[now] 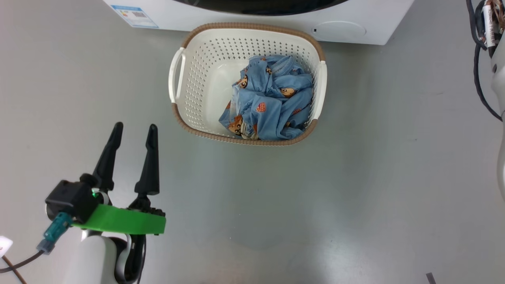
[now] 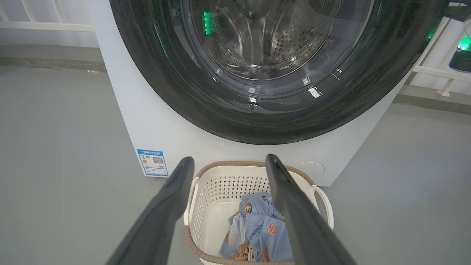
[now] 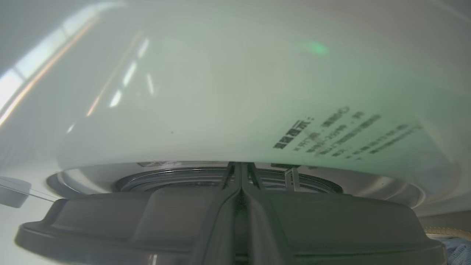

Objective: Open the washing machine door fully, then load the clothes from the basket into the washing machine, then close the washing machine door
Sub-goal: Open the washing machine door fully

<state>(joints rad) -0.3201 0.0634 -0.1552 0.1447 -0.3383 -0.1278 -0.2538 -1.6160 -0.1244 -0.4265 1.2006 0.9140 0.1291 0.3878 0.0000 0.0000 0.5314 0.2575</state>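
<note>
Left gripper (image 1: 135, 126) hangs wide and empty over the floor (image 1: 355, 197). Basket (image 1: 252, 26) sits just before the machine (image 1: 236, 17), long axis along its front, with clothes (image 1: 272, 102) heaped in its right half. Door (image 2: 206, 106) faces us and looks ajar. The right gripper (image 3: 241, 167), pinched closed, is hard against a white curve. I'd say opening is the step in hand, and next it needs a hook and a wide swing.

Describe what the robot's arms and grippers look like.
The left gripper has two long, black, tapering fingers on a black housing, above a bright green plate. A teal connector with a dark cable sits beside its white forearm. The right gripper is dark grey and moulded. The right arm is pale, with black cables along it.
</note>
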